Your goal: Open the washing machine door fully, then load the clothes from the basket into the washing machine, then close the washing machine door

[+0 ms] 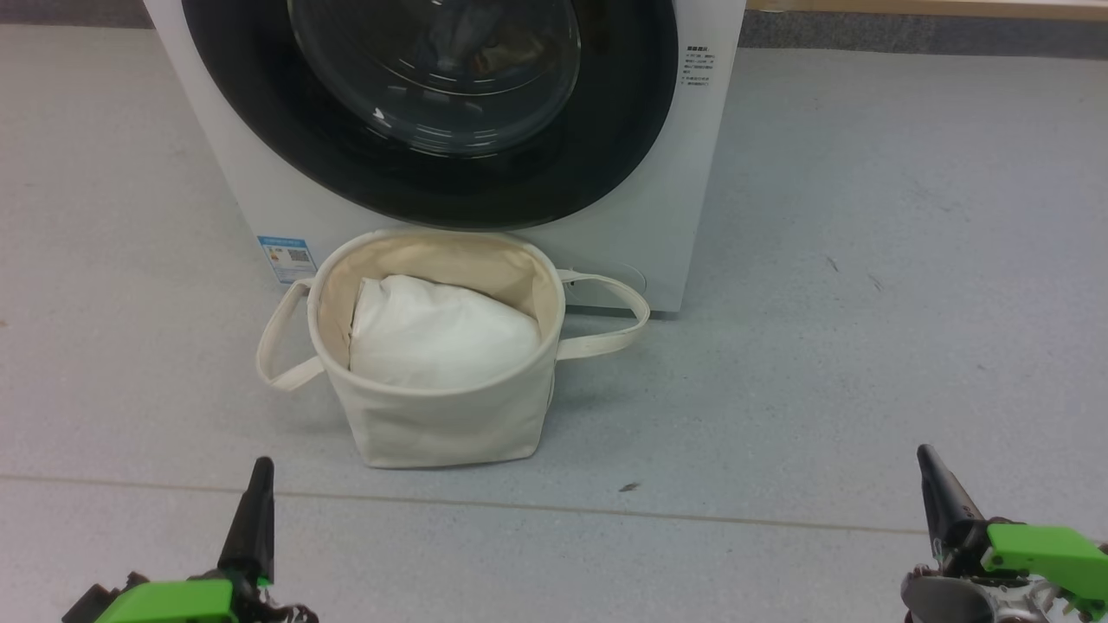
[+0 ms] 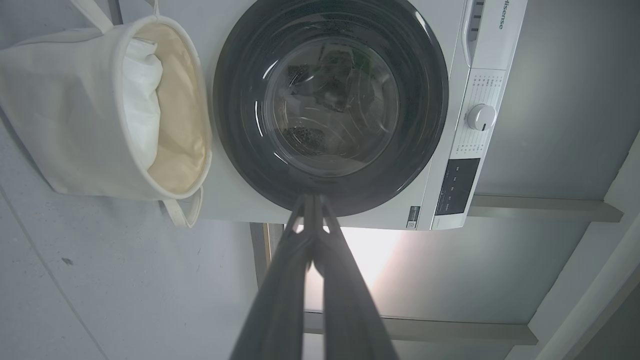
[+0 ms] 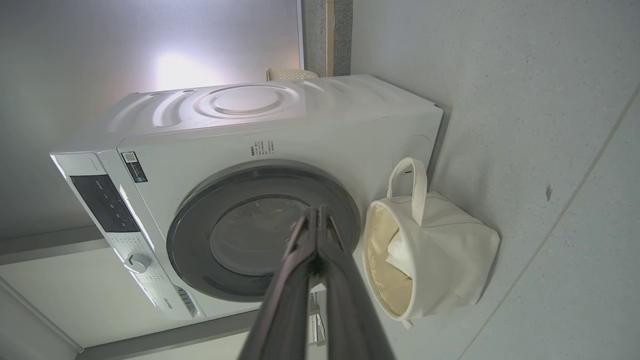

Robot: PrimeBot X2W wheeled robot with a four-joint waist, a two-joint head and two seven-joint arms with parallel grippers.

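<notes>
The white washing machine stands ahead with its round black-rimmed washing machine door shut flush against the front. In the glass I make out only dim reflections, no clothes. The cream basket sits on the floor right before the machine, holding a plain white bundle. My left gripper is low at the near left and my right gripper at the near right, both shut and empty, well short of the basket. The wrist views look along shut fingers at the door.
Grey floor surrounds the machine, with a seam line running across between my grippers and the basket. The basket's loop handles stick out to both sides. A control panel and dial sit along the machine's top front.
</notes>
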